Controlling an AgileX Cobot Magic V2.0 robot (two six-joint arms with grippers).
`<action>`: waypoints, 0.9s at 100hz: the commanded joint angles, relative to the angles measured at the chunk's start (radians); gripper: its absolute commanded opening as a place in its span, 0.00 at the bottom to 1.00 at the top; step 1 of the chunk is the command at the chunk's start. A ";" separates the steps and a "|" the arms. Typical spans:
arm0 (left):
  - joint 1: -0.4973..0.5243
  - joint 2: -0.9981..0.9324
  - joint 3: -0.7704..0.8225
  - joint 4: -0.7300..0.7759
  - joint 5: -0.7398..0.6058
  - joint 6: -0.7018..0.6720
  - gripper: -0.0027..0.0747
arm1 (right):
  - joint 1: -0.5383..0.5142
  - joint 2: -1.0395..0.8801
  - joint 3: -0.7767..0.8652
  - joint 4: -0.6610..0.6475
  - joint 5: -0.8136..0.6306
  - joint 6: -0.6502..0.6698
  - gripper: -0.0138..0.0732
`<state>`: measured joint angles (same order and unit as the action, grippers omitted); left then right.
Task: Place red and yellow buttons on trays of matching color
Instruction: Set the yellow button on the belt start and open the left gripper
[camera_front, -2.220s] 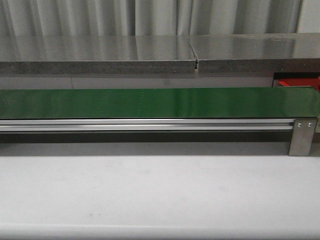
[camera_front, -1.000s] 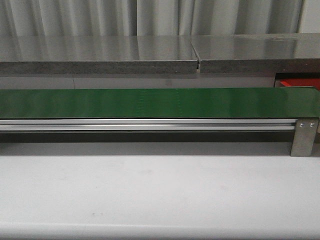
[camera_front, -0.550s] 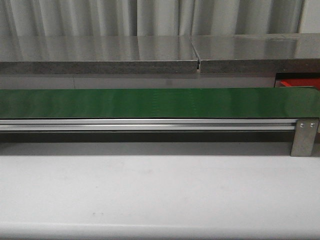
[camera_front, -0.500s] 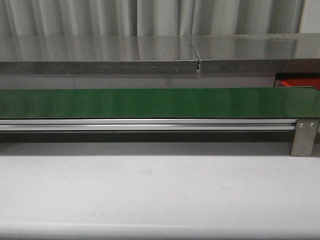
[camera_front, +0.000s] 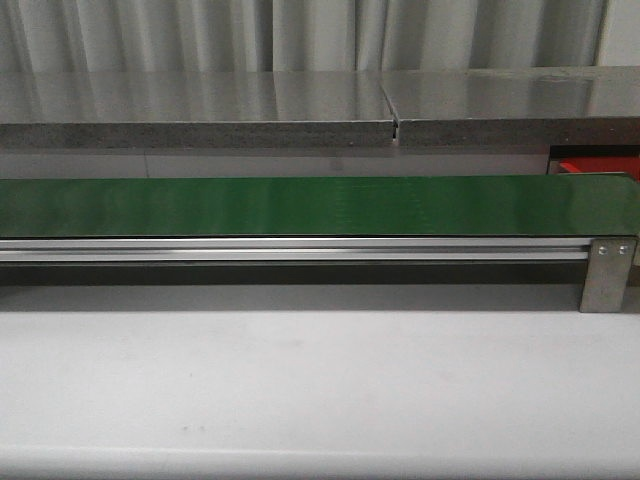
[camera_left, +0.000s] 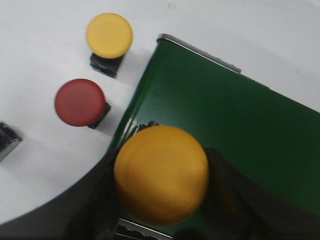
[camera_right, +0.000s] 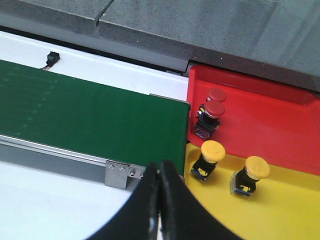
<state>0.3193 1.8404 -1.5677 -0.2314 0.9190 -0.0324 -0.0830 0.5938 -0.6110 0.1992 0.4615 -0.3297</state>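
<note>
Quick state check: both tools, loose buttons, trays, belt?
Left tool: shut on yellow button, over belt end.
Right tool: shut, empty.
Loose yellow button: upright on table.
Loose red button: upright on table.
Red tray: two red buttons.
Yellow tray: two yellow buttons.
Green belt: bare.

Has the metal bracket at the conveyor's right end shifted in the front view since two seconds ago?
No. The metal bracket sits at the same spot beside the green conveyor belt and under the red tray corner.

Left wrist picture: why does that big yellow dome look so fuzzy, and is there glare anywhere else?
Left wrist view: the large yellow button sits very close to the lens, so it is out of focus. Front view: the grey stone-like shelf shows pale vertical reflections, and the green conveyor belt carries a soft sheen.
</note>
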 joint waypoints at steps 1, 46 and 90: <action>-0.032 -0.033 -0.025 -0.024 -0.052 0.005 0.35 | 0.001 -0.001 -0.022 0.006 -0.066 -0.007 0.05; -0.050 0.039 -0.020 -0.026 -0.002 0.057 0.48 | 0.001 -0.001 -0.022 0.006 -0.066 -0.007 0.05; -0.050 -0.058 -0.038 -0.218 -0.038 0.177 0.74 | 0.001 -0.001 -0.022 0.006 -0.066 -0.007 0.05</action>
<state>0.2739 1.8657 -1.5668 -0.3874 0.9176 0.1138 -0.0830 0.5938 -0.6110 0.1992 0.4615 -0.3297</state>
